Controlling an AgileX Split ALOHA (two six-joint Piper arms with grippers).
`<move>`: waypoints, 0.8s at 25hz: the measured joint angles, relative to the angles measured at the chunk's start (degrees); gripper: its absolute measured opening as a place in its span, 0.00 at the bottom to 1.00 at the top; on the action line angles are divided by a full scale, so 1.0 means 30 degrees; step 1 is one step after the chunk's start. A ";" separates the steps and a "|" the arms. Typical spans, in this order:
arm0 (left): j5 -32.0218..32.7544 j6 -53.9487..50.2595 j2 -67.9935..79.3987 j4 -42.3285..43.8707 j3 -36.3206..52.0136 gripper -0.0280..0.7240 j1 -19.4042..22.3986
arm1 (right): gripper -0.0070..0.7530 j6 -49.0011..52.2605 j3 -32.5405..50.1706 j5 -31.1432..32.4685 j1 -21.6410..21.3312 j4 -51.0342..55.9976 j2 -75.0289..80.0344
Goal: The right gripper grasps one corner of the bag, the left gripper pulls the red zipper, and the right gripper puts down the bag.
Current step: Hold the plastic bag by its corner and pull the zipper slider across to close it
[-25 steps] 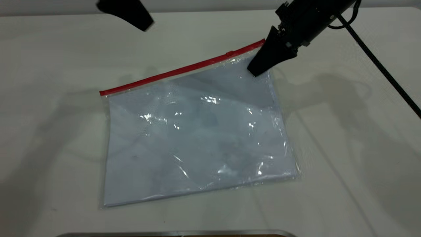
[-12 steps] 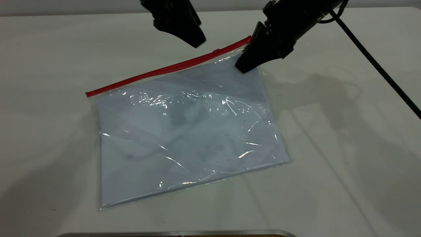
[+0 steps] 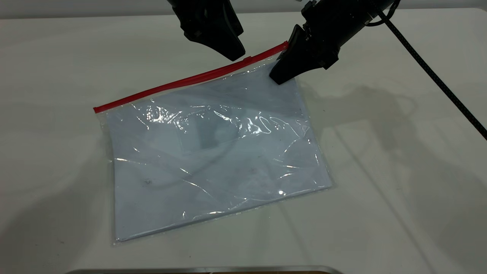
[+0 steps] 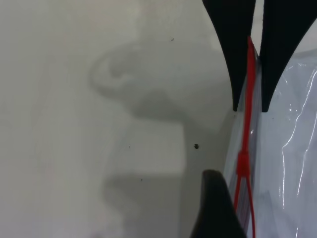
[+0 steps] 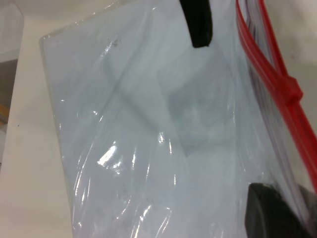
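The clear bag (image 3: 213, 152) with white sheets lies tilted on the table, its far right corner lifted. The red zipper (image 3: 171, 84) runs along its far edge, and the slider (image 3: 248, 59) sits near the right end. My right gripper (image 3: 281, 76) is shut on that red-strip corner; the left wrist view shows its two fingers (image 4: 233, 59) clamping the strip (image 4: 250, 89). My left gripper (image 3: 236, 55) hovers open just above the slider (image 4: 242, 161). One of its fingers (image 4: 213, 208) stands on the table side of the zipper, and the other (image 5: 198, 25) hangs over the bag (image 5: 138, 124).
The white table (image 3: 380, 190) lies bare around the bag. The right arm's braided cable (image 3: 437, 80) slants across the right side. A metal edge (image 3: 205, 270) runs along the near border.
My left gripper has moved from the far left rightward and down to the zipper's slider. My right gripper has drawn the held corner leftward, and the bag has slid left with it.
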 joint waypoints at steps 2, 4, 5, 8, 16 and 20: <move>0.0000 0.0065 0.0087 0.0000 0.0000 0.76 0.0000 | 0.05 0.0001 0.0000 0.0000 0.0000 0.0000 0.0000; -0.0041 0.0084 0.0352 -0.0019 -0.0020 0.74 0.0000 | 0.05 -0.0003 0.0000 0.0000 0.0000 0.0000 0.0000; -0.0058 0.0084 0.0466 -0.0062 -0.0020 0.72 0.0000 | 0.05 -0.0003 0.0000 0.0000 0.0000 0.0000 0.0000; -0.0291 0.0223 0.0950 -0.0417 -0.0146 0.69 0.0000 | 0.05 -0.0003 0.0000 0.0000 0.0000 0.0000 0.0000; -0.0687 0.1564 0.1249 -0.1801 -0.0166 0.66 -0.0158 | 0.05 -0.0020 -0.0024 0.0015 0.0000 0.0000 0.0000; -0.0708 0.1692 0.1373 -0.1908 -0.0166 0.66 -0.0229 | 0.05 -0.0020 -0.0022 0.0015 0.0000 0.0000 0.0000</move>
